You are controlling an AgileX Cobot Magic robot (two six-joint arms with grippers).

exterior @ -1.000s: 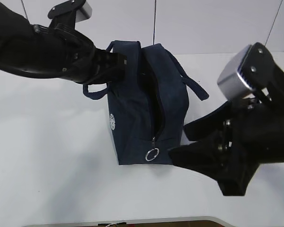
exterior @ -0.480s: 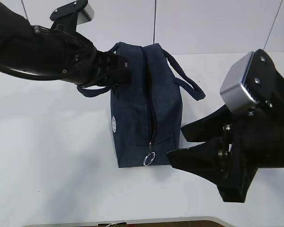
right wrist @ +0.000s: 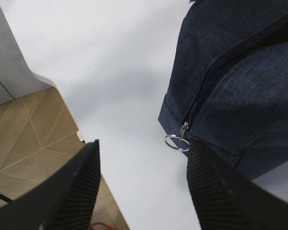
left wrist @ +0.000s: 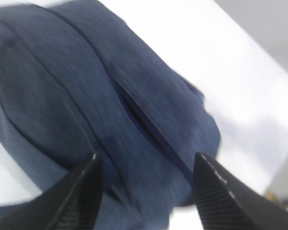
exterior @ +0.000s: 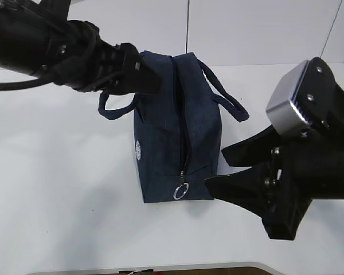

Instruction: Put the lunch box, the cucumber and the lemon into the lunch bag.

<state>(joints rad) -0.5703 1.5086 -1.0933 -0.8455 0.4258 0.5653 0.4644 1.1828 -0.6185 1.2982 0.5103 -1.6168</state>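
The navy lunch bag (exterior: 178, 132) stands in the middle of the white table, its top zipper undone and the silver ring pull (exterior: 181, 192) hanging at the near end. My left gripper (exterior: 152, 80) hovers at the bag's far left top corner, above one loop handle (exterior: 112, 109). In the left wrist view that gripper (left wrist: 146, 160) is open, with blurred bag fabric (left wrist: 77, 96) below it and nothing held. My right gripper (exterior: 215, 169) stands open beside the bag's near right corner; its wrist view shows the ring pull (right wrist: 176, 142) by the right fingertip (right wrist: 201, 163). The lunch box, cucumber and lemon are out of view.
The table's front edge (exterior: 160, 268) runs close below the bag. Wooden floor (right wrist: 29, 143) shows past the table edge in the right wrist view. A grey wall and thin cables (exterior: 187, 26) stand behind the table.
My left gripper has opened, let go of the bag's top and lifted slightly. The gaping zipper slot has narrowed and the bag has settled. The right gripper has barely moved.
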